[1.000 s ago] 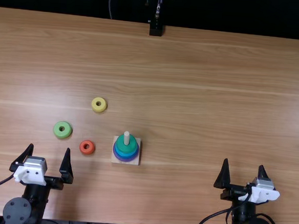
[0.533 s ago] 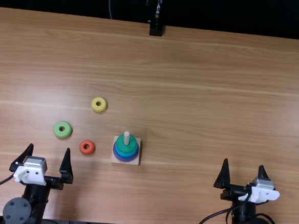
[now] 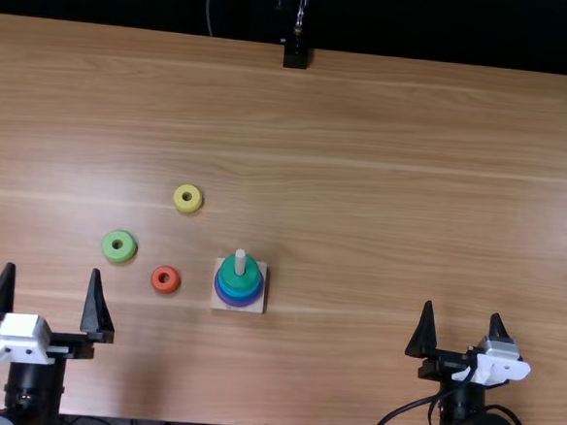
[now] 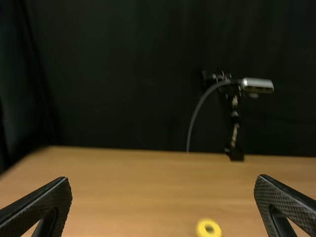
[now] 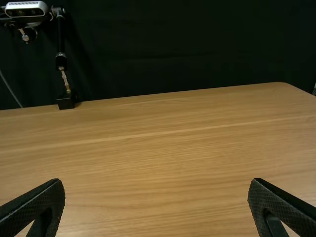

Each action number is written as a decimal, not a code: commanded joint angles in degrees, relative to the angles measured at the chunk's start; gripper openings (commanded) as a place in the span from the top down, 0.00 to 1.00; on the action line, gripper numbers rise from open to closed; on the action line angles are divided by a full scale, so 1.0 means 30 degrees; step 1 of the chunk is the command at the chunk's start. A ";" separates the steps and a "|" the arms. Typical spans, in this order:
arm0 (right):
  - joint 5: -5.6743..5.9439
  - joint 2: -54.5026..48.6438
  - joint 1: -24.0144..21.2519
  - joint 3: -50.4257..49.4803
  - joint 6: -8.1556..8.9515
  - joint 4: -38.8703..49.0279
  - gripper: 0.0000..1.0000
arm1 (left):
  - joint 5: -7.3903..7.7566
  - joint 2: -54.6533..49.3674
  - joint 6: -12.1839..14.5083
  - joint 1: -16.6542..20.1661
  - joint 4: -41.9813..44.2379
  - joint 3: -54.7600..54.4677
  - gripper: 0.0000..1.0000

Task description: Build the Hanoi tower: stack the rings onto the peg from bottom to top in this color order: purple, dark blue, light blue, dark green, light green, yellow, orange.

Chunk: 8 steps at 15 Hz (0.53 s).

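Looks like light green's next: that ring (image 3: 119, 247) is on the counter (image 3: 362, 208), left of the peg (image 3: 240, 258). Left gripper (image 3: 49, 298) has its fingers spread, empty; it needs to straddle the ring.

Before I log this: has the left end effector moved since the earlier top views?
Yes. In the top view, the left end effector has shifted toward the view's left edge, farther from the unmoved orange ring.

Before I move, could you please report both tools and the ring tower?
Left black tool, right black tool: open, empty. Pale wooden peg: tip uncovered, stacked through round dark green ring. Loose: round light green ring, round yellow ring, round orange ring.
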 commanded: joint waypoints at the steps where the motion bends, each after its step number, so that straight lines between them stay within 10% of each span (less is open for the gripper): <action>1: -0.0129 -0.0120 -0.0140 -0.0148 -0.0077 0.0069 0.00 | -0.0329 0.2532 0.2794 0.0255 -0.0068 0.1708 0.00; 3: -0.0129 -0.0120 -0.0140 -0.0148 -0.0077 0.0069 0.00 | -0.0118 0.6194 0.4763 0.0255 -0.0068 0.3290 0.00; 8: -0.0129 -0.0120 -0.0140 -0.0148 -0.0077 0.0069 0.00 | -0.0083 1.4866 0.4974 0.0196 -0.4005 0.7831 0.00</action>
